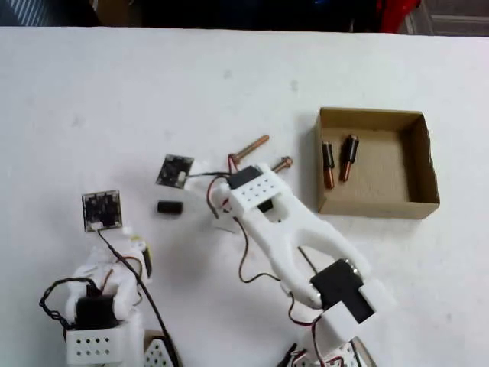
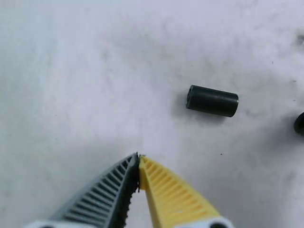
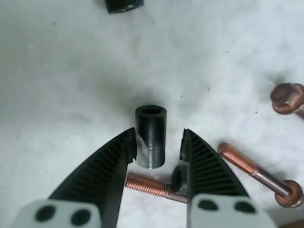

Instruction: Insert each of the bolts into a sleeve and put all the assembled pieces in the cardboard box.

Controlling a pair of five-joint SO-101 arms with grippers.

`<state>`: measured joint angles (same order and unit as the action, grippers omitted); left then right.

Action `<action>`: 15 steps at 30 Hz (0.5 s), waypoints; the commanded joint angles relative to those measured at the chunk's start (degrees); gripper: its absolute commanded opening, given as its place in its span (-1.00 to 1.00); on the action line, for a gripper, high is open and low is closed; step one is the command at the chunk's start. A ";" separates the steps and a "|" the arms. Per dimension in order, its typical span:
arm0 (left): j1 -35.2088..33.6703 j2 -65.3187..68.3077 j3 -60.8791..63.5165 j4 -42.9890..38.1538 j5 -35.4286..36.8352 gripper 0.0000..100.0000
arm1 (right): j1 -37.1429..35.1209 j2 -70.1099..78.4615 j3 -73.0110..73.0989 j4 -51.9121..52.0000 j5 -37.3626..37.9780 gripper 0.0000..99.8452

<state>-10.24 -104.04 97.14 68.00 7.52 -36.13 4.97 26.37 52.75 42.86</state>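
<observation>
Bare bench (image 2: 71, 57) surrounds the lying sleeve (image 2: 212, 100). The upright sleeve (image 3: 151, 130) stands inside the spread right hand (image 3: 158, 142), a bolt (image 3: 145, 184) perhaps touching it.

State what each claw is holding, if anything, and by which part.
Nothing is held. The left claw is shut, empty; the right claw is open, a black sleeve unclamped between its jaws.

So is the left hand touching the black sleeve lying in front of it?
Apart. The left wrist view shows the left hand shut, with a plain stretch of bare table between its tip and the sleeve.
</observation>
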 commanded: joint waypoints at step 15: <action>-0.66 -0.48 -0.09 0.26 0.44 -0.95 | 0.57 7.43 -3.08 -1.10 0.00 -0.81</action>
<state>-10.24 -104.04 97.14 68.00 7.52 -35.96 11.21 25.32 52.22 42.86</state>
